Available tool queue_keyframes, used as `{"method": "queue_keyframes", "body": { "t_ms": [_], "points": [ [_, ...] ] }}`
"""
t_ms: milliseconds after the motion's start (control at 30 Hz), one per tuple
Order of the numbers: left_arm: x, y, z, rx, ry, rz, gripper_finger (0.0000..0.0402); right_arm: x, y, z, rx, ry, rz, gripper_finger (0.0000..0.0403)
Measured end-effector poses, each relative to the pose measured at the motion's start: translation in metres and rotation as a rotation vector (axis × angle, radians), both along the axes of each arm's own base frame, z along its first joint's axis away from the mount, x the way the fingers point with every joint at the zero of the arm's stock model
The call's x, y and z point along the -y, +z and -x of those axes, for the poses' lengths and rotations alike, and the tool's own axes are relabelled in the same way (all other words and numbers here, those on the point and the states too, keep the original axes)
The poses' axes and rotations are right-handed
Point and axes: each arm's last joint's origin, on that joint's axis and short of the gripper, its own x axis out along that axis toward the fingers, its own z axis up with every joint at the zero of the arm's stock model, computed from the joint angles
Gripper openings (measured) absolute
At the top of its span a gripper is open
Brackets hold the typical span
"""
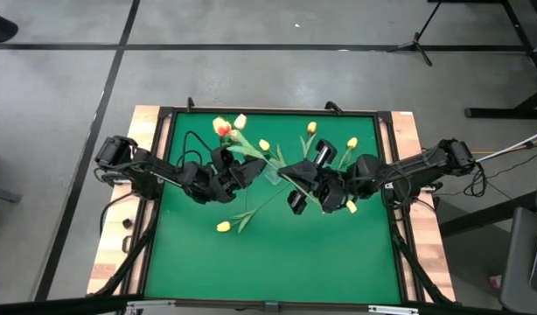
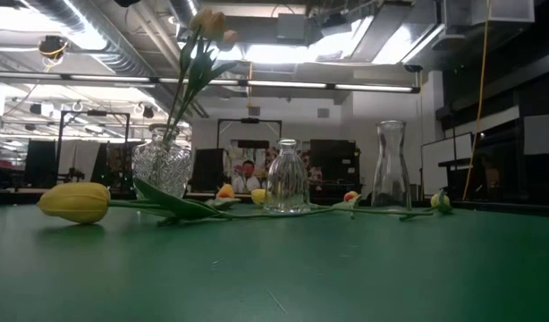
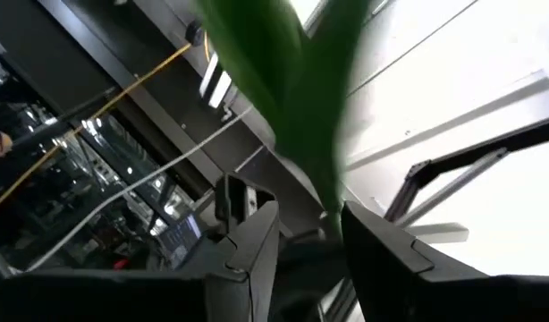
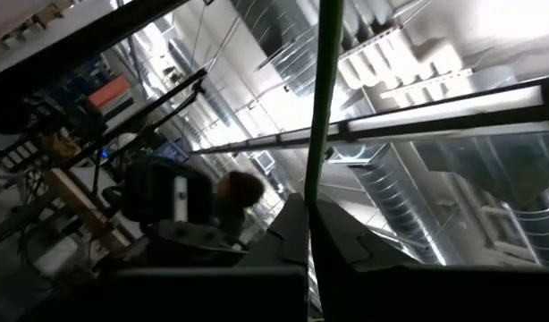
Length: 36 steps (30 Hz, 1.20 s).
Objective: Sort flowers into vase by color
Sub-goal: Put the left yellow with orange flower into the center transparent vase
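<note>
We saw the left gripper (image 3: 308, 234) raised above the green table (image 1: 277, 262), its jaws apart around a green tulip stem (image 3: 297, 98) that rose between them without our being able to tell whether they touched it. The right gripper (image 4: 308, 228) was clamped tight on the same thin stem (image 4: 326, 98). In the low view, a cut-glass vase (image 2: 162, 163) held orange-yellow tulips (image 2: 209, 25), two clear vases (image 2: 287, 177) stood beside it, and a yellow tulip (image 2: 76, 202) lay loose on the table.
</note>
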Motion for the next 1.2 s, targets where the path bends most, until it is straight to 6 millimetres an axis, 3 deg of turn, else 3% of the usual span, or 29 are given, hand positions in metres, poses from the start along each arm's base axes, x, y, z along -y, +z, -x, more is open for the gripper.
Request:
{"method": "queue_keyframes", "body": {
  "t_ms": [267,533,1067,1200],
  "points": [
    [-0.003,0.0,0.0,0.005,0.012,0.003,0.0122,-0.001,-0.015,-0.013,-0.058,-0.056,-0.019,0.0],
    [-0.004,0.0,0.0,0.007,0.003,0.022,0.0122,0.001,-0.009,-0.009,0.007,-0.144,-0.009,0.0],
    [-0.005,-0.001,-0.001,-0.014,0.031,0.046,0.0121,0.0,-0.011,-0.01,-0.011,-0.119,0.006,0.0],
    [-0.006,-0.001,-0.001,-0.018,0.047,0.066,0.0102,-0.001,-0.011,-0.01,-0.011,-0.107,0.009,0.0]
  ]
}}
